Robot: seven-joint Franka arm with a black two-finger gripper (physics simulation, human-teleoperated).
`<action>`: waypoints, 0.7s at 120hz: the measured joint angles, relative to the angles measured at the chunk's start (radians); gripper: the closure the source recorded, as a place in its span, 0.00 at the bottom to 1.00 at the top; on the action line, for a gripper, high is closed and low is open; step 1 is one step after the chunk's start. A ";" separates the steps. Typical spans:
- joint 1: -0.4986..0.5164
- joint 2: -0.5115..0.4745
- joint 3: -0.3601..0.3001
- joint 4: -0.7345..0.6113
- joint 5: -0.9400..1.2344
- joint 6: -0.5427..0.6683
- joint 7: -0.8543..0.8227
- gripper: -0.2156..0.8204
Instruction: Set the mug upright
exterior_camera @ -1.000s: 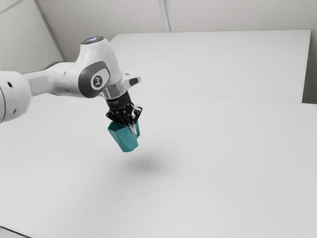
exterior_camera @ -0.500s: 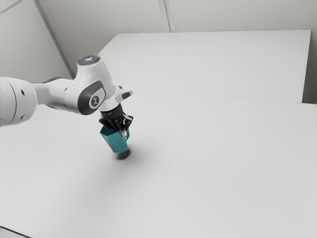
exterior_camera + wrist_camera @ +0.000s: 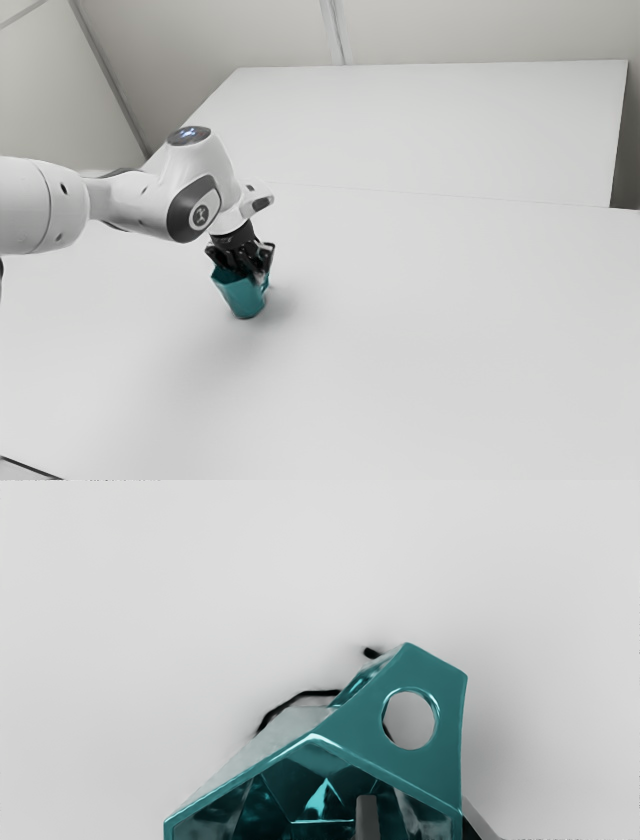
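closest is the black claw (image 3: 252, 268), pointing down at the mouth of the teal mug (image 3: 241, 297), with a part of it reaching inside. if the claw is open, closed or gripping the mug, i cannot tell. the mug stands nearly upright, mouth up, its bottom at the table or very near to it – which of the two, i cannot say. in the wrist view its rim (image 3: 240, 778) has sharp corners, and the flat handle (image 3: 430, 675) has a round hole. thin dark lines lie beside the lower part of the mug. i read no writing on it.

above, the white arm (image 3: 140, 203) carries a round logo (image 3: 200, 215) and a small lit screen (image 3: 188, 134); too small to read. the pale table (image 3: 430, 330) spreads wide around the mug, and its near edges are well apart from it. farther, behind a thin seam line, lies a pale flat panel (image 3: 430, 130) – and last comes the grey wall (image 3: 480, 30).
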 joint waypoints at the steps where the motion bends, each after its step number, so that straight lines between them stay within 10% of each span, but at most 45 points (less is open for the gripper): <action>1: 0.000 -0.001 0.000 0.000 0.000 0.000 0.000 0.67; 32: -0.005 -0.071 -0.004 -0.001 0.001 -0.019 0.011 0.35; 84: -0.052 -0.150 -0.011 0.239 0.002 -0.258 0.023 0.23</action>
